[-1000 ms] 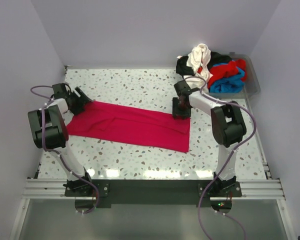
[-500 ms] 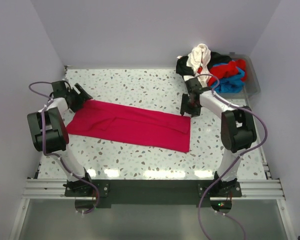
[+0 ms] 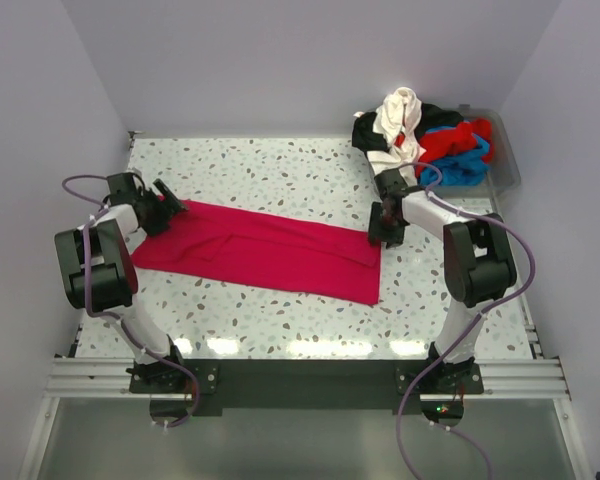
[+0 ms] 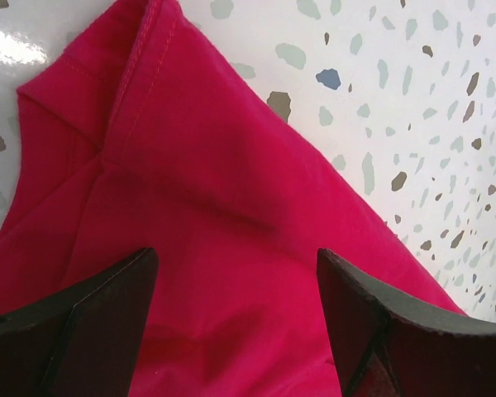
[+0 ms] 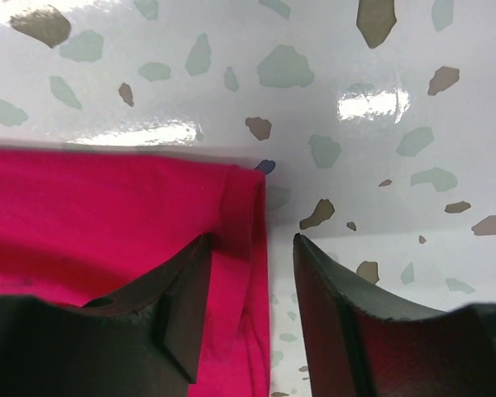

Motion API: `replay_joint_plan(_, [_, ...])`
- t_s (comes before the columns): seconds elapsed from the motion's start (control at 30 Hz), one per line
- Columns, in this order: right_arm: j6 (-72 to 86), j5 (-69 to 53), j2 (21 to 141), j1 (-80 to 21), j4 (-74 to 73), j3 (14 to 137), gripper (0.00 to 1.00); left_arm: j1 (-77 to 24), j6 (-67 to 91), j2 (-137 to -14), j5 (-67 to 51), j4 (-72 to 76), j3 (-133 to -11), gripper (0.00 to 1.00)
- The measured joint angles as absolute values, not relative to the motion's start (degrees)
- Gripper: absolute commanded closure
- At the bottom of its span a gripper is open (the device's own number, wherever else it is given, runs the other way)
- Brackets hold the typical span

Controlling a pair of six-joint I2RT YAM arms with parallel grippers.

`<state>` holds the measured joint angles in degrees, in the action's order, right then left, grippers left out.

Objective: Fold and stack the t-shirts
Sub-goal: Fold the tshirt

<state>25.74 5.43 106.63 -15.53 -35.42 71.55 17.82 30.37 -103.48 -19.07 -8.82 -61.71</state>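
Observation:
A red t-shirt (image 3: 260,250) lies folded into a long strip across the speckled table. My left gripper (image 3: 166,212) is open low over its left end; in the left wrist view the red cloth (image 4: 215,248) fills the gap between the dark fingers (image 4: 83,314). My right gripper (image 3: 377,232) is open at the shirt's far right corner; in the right wrist view the hemmed edge (image 5: 252,240) lies between the fingers (image 5: 339,306). Neither holds the cloth.
A clear bin (image 3: 500,160) at the back right holds a pile of black, white, red and blue shirts (image 3: 425,135). Walls close the table on the left, back and right. Speckled tabletop (image 3: 260,175) lies behind the shirt.
My right gripper has moved right, to the shirt's far right corner. My left gripper has shifted slightly along the shirt's left end. The shirt lies as before.

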Motion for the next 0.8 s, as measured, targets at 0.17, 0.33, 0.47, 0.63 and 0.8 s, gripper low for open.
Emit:
replay_joint_plan(0.17, [25.93,4.93,106.63,-15.2,-33.58,69.71,0.68,17.82,30.37,-103.55,-19.07,-8.54,-60.71,0.17])
replay_joint_plan(0.33, [26.06,4.97,106.63,-15.11,-32.12,69.73,0.92,17.82,30.33,-103.7,-18.96,-7.62,-60.12,0.17])
replay_joint_plan(0.47, [26.15,5.02,106.63,-14.83,-32.05,69.73,1.0,17.82,29.5,-103.7,-17.96,-7.53,-60.07,0.17])
replay_joint_plan(0.63, [26.2,5.23,106.63,-14.02,-32.05,69.78,1.0,17.8,28.42,-103.7,-17.12,-7.62,-60.1,0.17])
replay_joint_plan(0.8, [26.17,5.45,106.63,-12.67,-32.16,69.8,0.96,17.43,27.53,-103.53,-15.62,-7.9,-60.1,0.17])
